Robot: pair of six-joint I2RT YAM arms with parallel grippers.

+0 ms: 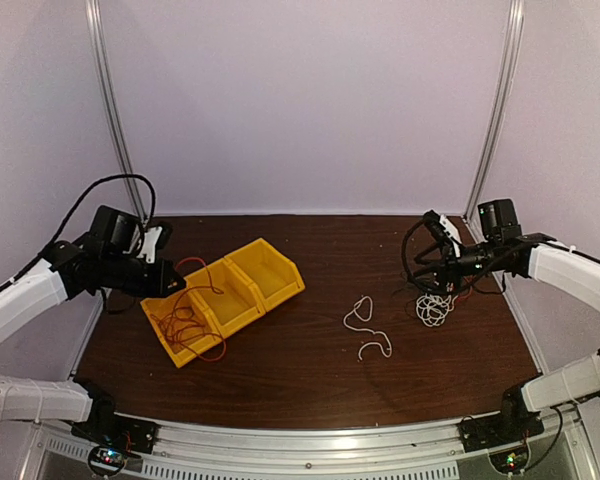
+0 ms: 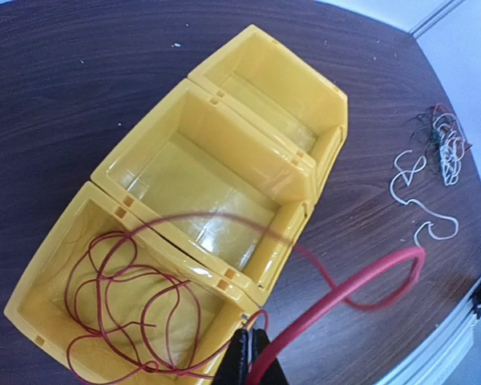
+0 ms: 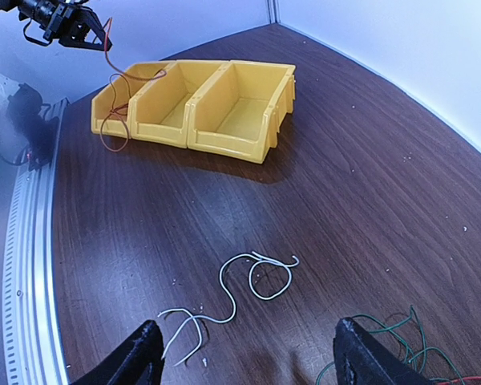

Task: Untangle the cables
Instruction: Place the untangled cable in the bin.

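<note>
My left gripper (image 2: 252, 346) is shut on a thin red cable (image 2: 128, 305). It hangs just above the near corner of the end yellow bin (image 2: 32, 321). The red cable's loops lie in that bin (image 1: 185, 322), and one strand sweeps out over the table. A loose white cable (image 1: 365, 325) curls on the wood in mid-table (image 3: 240, 289). A small tangle of white, red and dark cables (image 1: 435, 308) lies at the right. My right gripper (image 3: 252, 361) stands open above the table, its jaws wide, with the white cable just ahead and nothing between the fingers.
Three joined yellow bins (image 1: 270, 272) sit left of centre; the middle bin (image 2: 184, 88) and the far bin hold nothing. The metal front rail (image 1: 310, 440) runs along the near edge. White walls close in the back and sides.
</note>
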